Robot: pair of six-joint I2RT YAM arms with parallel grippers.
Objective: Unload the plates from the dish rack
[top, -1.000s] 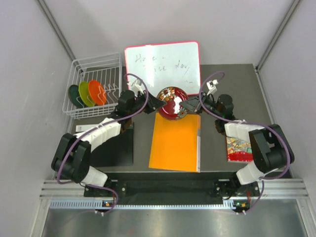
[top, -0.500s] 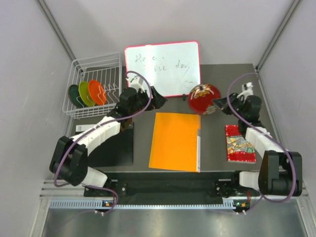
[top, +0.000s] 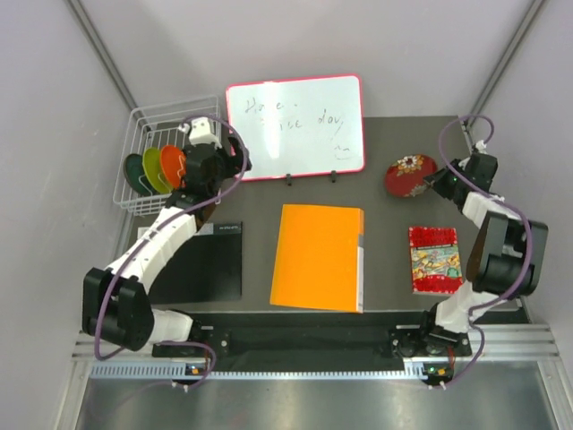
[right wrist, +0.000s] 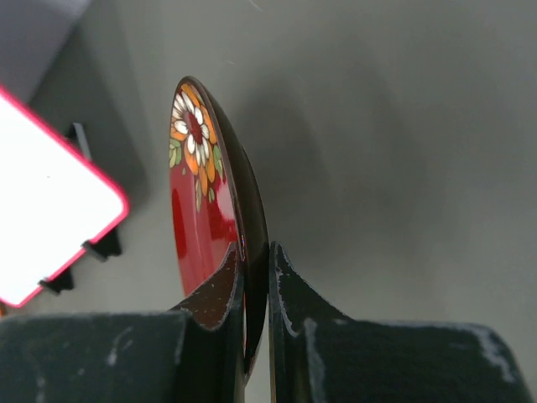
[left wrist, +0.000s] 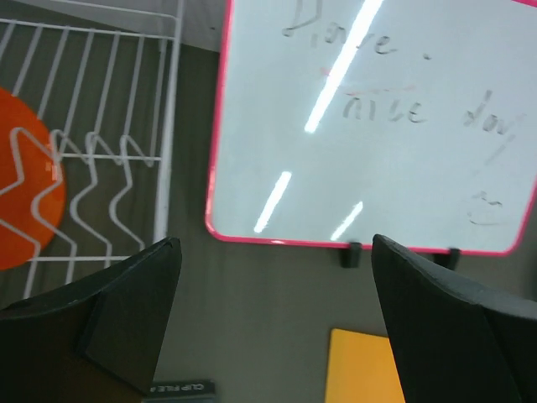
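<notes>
The white wire dish rack (top: 170,121) stands at the far left with three plates upright in it: orange (top: 174,165), lime green (top: 153,170) and dark teal (top: 134,174). My left gripper (top: 231,164) hovers at the rack's right side, open and empty. In the left wrist view its fingers (left wrist: 275,245) stand wide apart, with the orange plate (left wrist: 25,201) and rack wires (left wrist: 168,126) to the left. My right gripper (top: 439,179) is shut on the rim of the red patterned plate (top: 410,175) at the far right. The right wrist view shows that plate (right wrist: 197,193) on edge, pinched between the fingers (right wrist: 256,248).
A pink-framed whiteboard (top: 295,125) stands at the back middle. An orange folder (top: 318,257) lies in the centre, a black notebook (top: 204,262) to its left, and a red patterned booklet (top: 433,258) at the right. Grey walls close in on both sides.
The left gripper let go of the red plate, opened and swung back left to the rack. The right gripper carried the red plate from the table's middle to the far right.
</notes>
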